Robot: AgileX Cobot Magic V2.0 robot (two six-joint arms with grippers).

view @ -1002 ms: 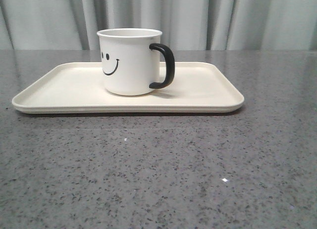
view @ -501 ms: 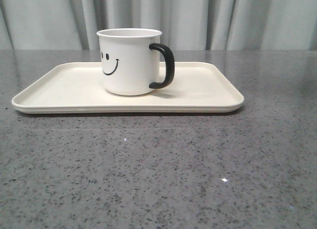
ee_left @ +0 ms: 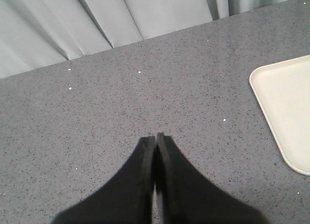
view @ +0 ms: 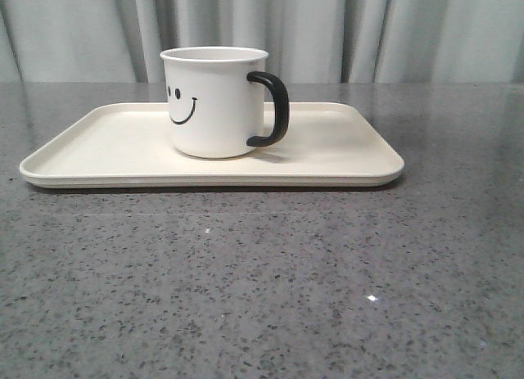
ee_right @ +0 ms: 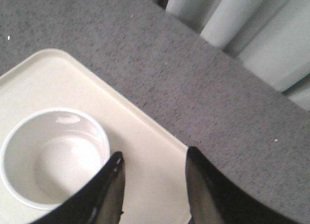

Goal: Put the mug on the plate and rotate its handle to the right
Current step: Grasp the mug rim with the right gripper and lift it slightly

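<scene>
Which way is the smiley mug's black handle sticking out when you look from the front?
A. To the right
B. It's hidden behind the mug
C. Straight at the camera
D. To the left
A. In the front view the black handle sticks out from the right side of the white mug, which stands upright on the cream tray, with the smiley face toward the mug's left.

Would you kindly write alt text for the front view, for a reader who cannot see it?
A white mug with a black smiley face stands upright on a cream rectangular plate, its black handle pointing to the right. The plate rests on a speckled grey table before pale curtains; no gripper is in view.
</scene>
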